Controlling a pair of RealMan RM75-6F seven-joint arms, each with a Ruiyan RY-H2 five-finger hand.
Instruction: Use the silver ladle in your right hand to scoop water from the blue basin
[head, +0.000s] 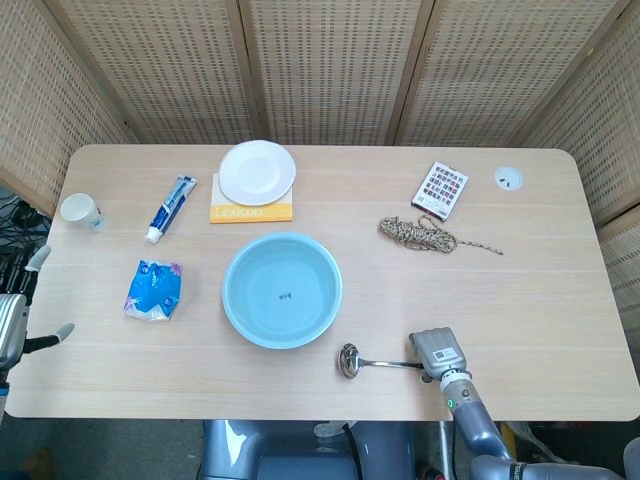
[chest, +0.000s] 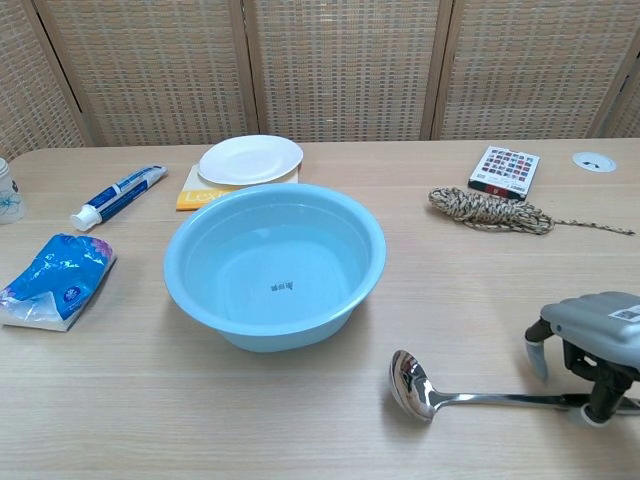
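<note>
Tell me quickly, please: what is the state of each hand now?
Left hand: at the table's edge, mostly out of frame; open and empty.
Right hand: over the silver ladle handle, fingers pointing down around it; a firm grip cannot be told.

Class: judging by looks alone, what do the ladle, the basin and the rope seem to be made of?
Ladle: probably polished steel, since its bowl mirrors the room. Basin: likely plastic, with a smooth, even pale-blue wall and soft sheen. Rope: seemingly twisted natural fibre, tan flecked with dark, matt and coarse.
</note>
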